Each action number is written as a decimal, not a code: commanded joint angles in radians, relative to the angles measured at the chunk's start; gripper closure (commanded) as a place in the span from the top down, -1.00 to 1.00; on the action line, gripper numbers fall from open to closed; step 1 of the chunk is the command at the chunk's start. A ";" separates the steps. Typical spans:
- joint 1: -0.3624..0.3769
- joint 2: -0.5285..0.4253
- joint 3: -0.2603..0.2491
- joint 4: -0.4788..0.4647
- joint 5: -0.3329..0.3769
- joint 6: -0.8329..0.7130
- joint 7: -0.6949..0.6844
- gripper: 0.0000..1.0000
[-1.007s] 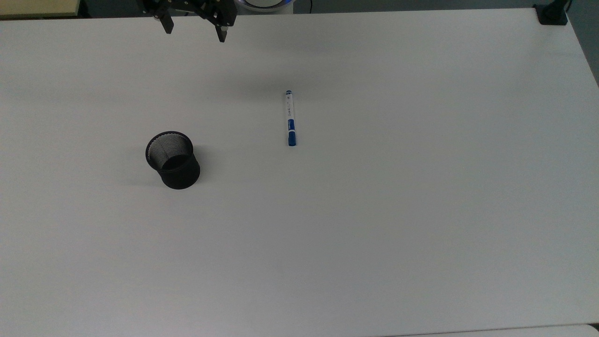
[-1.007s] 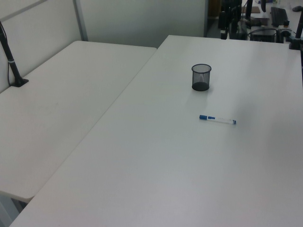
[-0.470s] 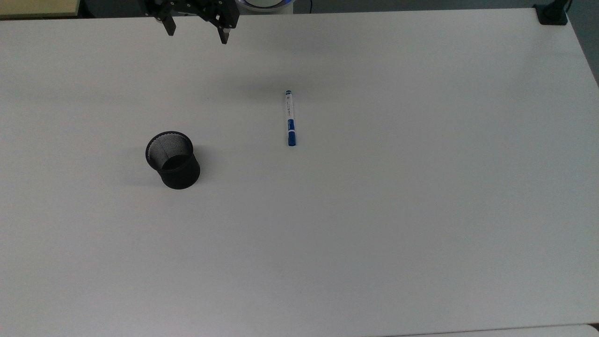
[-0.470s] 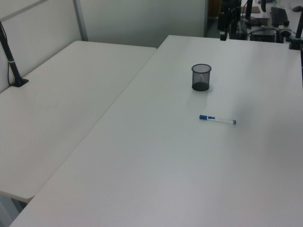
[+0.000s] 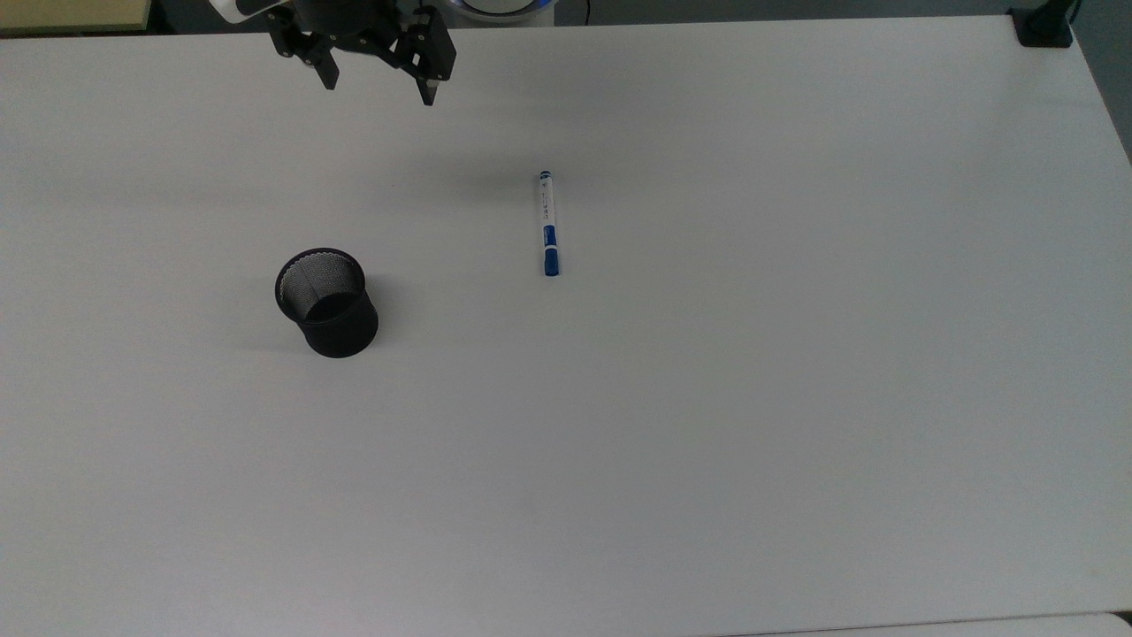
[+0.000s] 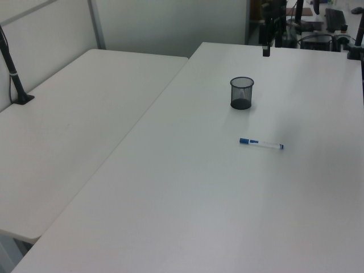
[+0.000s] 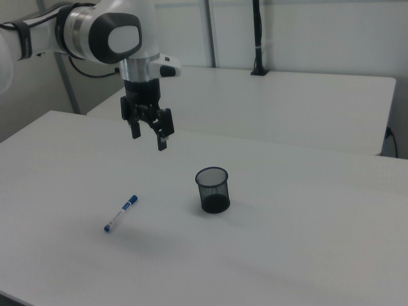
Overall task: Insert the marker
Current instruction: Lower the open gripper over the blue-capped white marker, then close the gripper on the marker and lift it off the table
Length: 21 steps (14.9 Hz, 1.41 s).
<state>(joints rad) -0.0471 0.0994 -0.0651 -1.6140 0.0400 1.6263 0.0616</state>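
I see the marker [image 5: 549, 223], a slim white barrel with blue cap and band, lying flat on the matte white table [image 5: 707, 398], well apart from the upright black mesh cup [image 5: 326, 302]. My gripper [image 5: 380, 93] hangs above the table's far edge, black fingers spread, holding nothing. A second white table [image 6: 74, 114] adjoins.

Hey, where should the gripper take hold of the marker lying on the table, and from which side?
Likely the white barrel of the marker, from straight above. It lies flat on the table, so fingers can only close across its slim width.
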 commanded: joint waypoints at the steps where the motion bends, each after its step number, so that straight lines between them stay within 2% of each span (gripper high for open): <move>1: 0.048 0.064 -0.001 0.026 -0.003 -0.003 -0.008 1.00; 2: 0.081 0.106 -0.001 0.042 -0.011 0.000 -0.006 1.00; 6: 0.121 0.175 -0.001 0.034 0.004 0.081 -0.003 1.00; 8: 0.139 0.212 -0.001 0.037 0.001 0.086 -0.008 0.90; 11: 0.174 0.246 -0.001 0.033 0.000 0.137 -0.005 0.87; 17: 0.236 0.354 -0.001 0.025 -0.011 0.193 0.010 0.61; 21: 0.269 0.404 -0.002 0.019 -0.017 0.236 0.010 0.35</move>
<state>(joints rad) 0.1831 0.4715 -0.0553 -1.5969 0.0399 1.8289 0.0618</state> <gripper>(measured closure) 0.247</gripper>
